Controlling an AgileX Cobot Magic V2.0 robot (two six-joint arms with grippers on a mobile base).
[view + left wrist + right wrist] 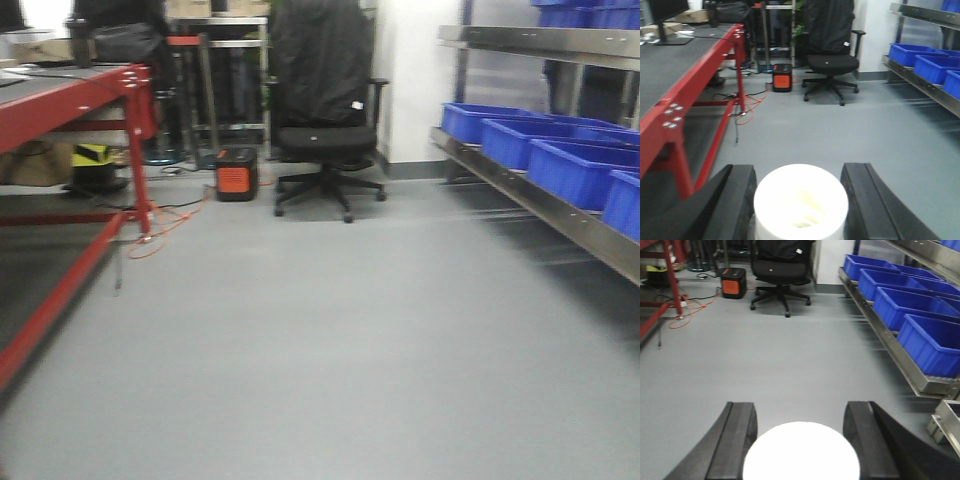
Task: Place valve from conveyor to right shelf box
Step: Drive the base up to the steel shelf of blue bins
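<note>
In the left wrist view, my left gripper (799, 172) is shut on a white, hollow, cup-like valve (801, 205), which touches both black fingers. In the right wrist view, my right gripper (801, 410) holds a second white round valve (801, 452); it is overexposed, without detail, and both fingers touch its sides. The right shelf (560, 215) is a steel rack with a row of blue boxes (575, 165). It also shows in the right wrist view (880, 335), where the boxes (930, 342) look empty. Both grippers are over bare floor, left of the shelf. The conveyor is on the left.
The red-framed conveyor (95, 95) with a dark top runs along the left (700, 75). Ahead are a black office chair (325, 130), an orange and black box (237, 175) and an orange cable (160, 235) on the floor. Grey floor (330, 340) lies between conveyor and shelf.
</note>
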